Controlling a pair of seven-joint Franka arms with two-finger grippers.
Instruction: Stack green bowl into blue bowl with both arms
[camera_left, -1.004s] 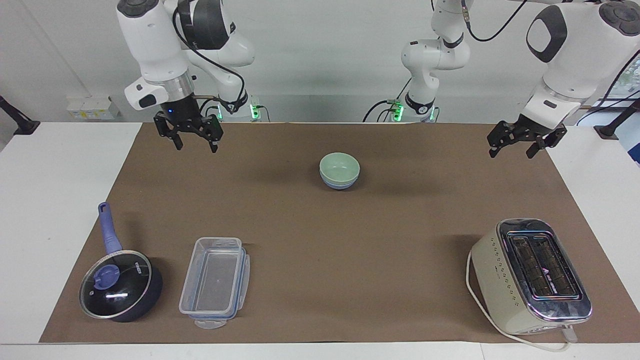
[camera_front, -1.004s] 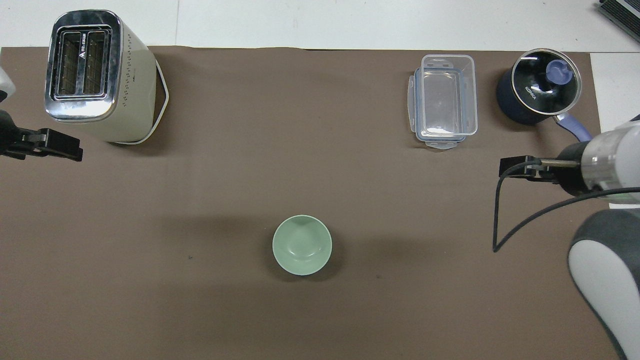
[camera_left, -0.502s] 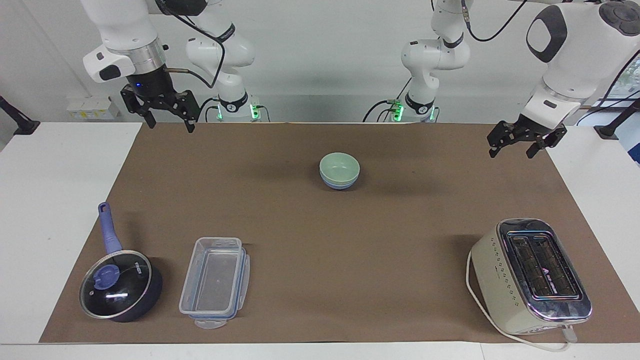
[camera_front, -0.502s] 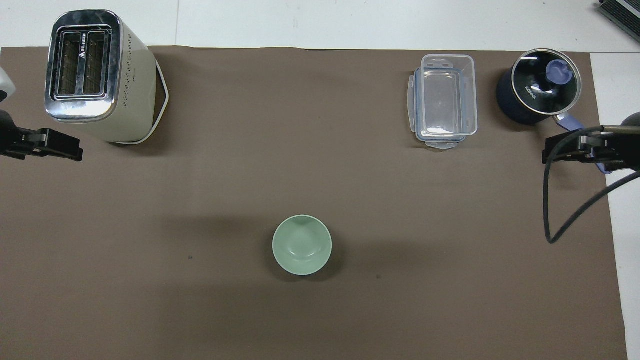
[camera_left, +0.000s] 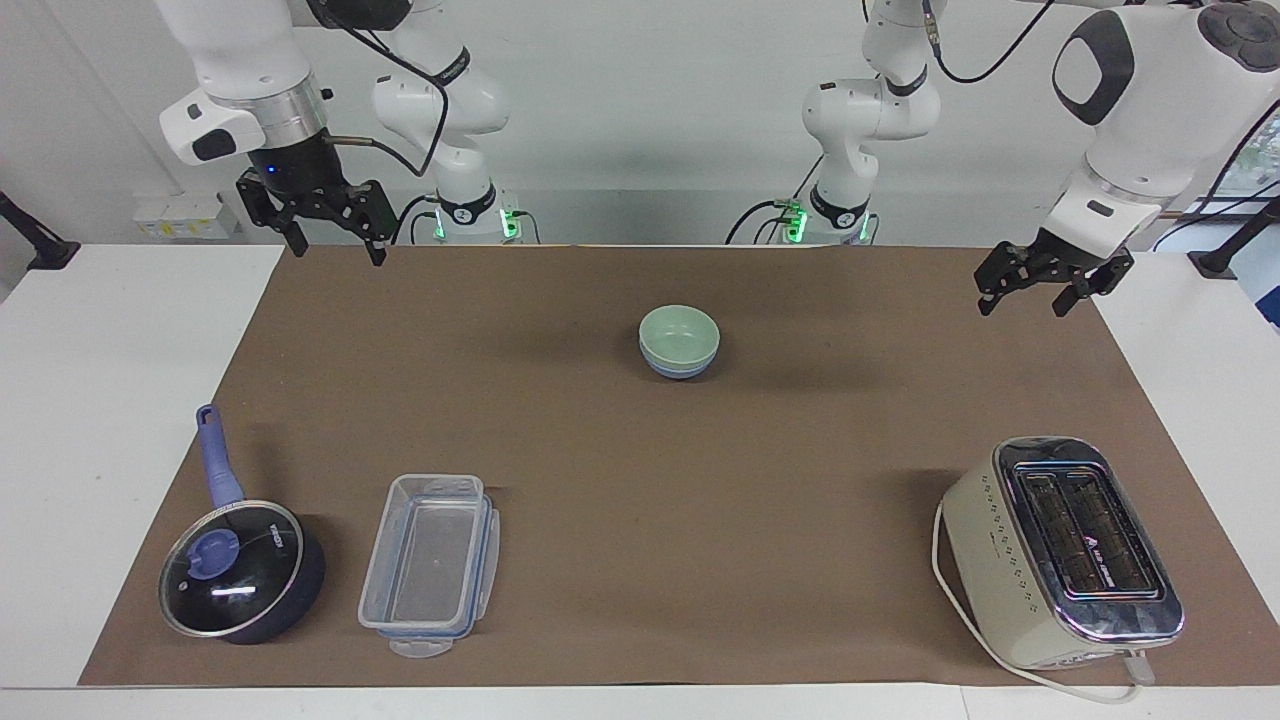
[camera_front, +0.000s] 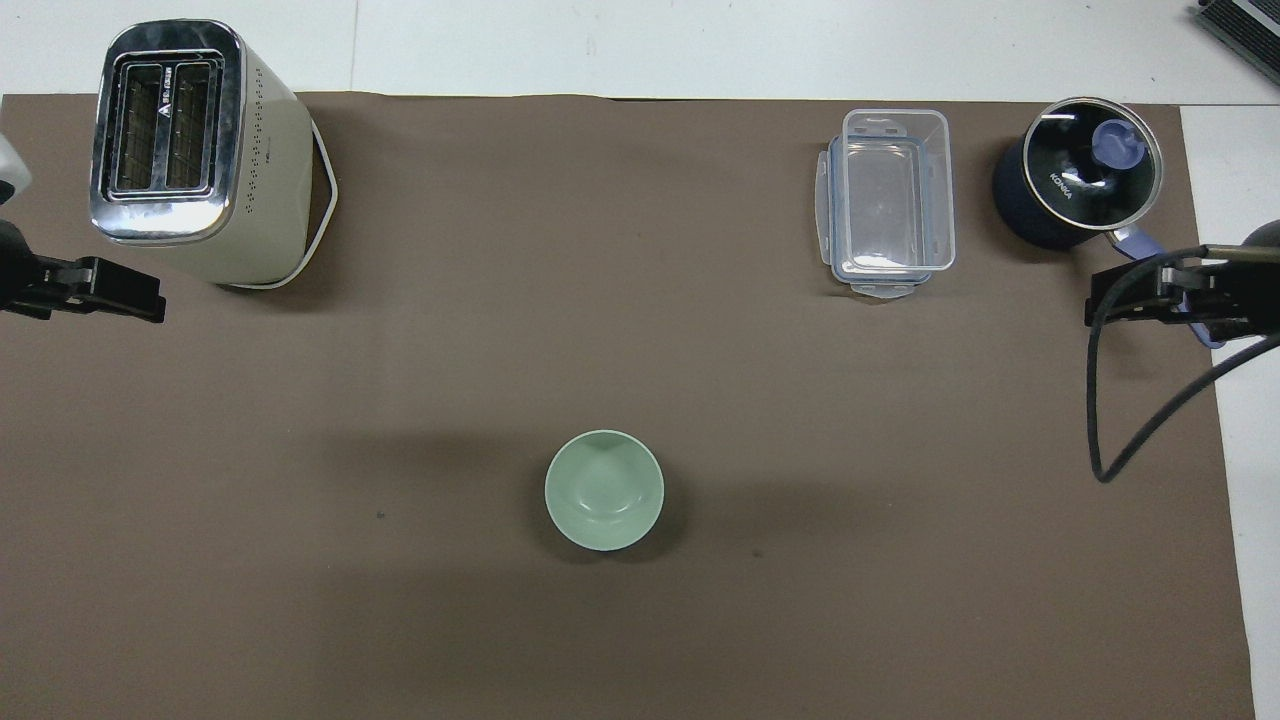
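Green bowl (camera_left: 679, 331) sits nested in the blue bowl (camera_left: 680, 367), upper centre of the facing frame, on the brown mat (camera_left: 640, 480) that covers the tabletop (camera_left: 120, 380). Only a thin blue band shows under the green rim. In the overhead frame the green bowl covers the blue one entirely, lower centre.

I read the stack as done; nothing is left to carry.

Right hand (camera_left: 333, 237) hangs at the upper left of the facing frame, over the mat's corner, fingers spread, holding nothing. Left hand (camera_left: 1030, 293) hangs at the upper right, over the mat's edge, fingers also apart and empty.

Key relation: the bowls lie between the two hands, well apart from both, a little lower in the frame than either. A round stack has no long axis, so approach angle would not matter. From the facing frame, neither hand looks clearly nearer; I judge them roughly even.

Pan (camera_left: 243, 570), clear box (camera_left: 430, 565) and toaster (camera_left: 1065, 555) sit along the bottom of the frame, away from the bowls.

If any move remains, it is parking the arms.
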